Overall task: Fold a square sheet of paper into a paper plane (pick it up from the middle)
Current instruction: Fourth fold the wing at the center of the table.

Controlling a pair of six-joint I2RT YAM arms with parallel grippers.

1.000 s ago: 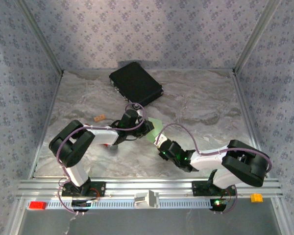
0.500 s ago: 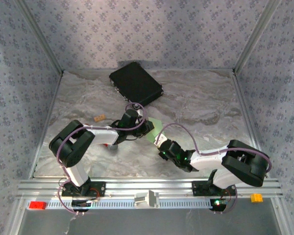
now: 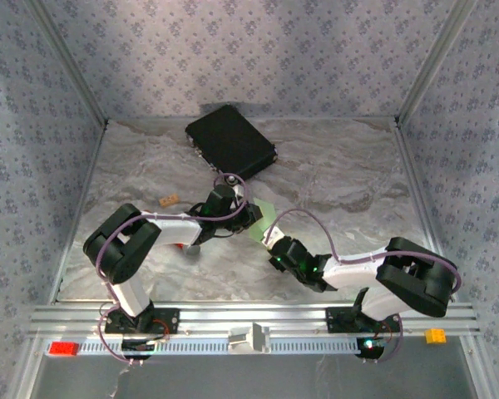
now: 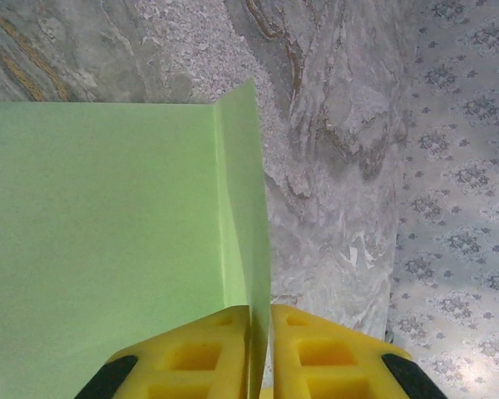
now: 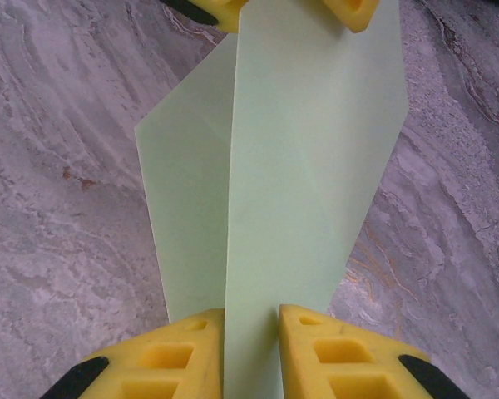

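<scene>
The square sheet of paper (image 3: 264, 214) is light green and creased, and it hangs between the two grippers at mid-table. My left gripper (image 4: 260, 332) is shut on an upright fold of it, while the rest of the paper (image 4: 108, 233) spreads flat to the left. My right gripper (image 5: 251, 349) faces it from the other end, its yellow jaws a narrow gap apart. A creased panel of the paper (image 5: 308, 166) runs through that gap and under both fingers. In the top view the left gripper (image 3: 248, 218) and the right gripper (image 3: 269, 238) nearly meet.
A black case (image 3: 230, 141) lies at the back of the marble table (image 3: 341, 183). A small tan block (image 3: 169, 200) sits behind the left arm, with a red object (image 3: 181, 246) under its forearm. Patterned walls close in three sides.
The right jaws have narrowed slightly around the paper. Both arms and the paper stay almost where they were.
</scene>
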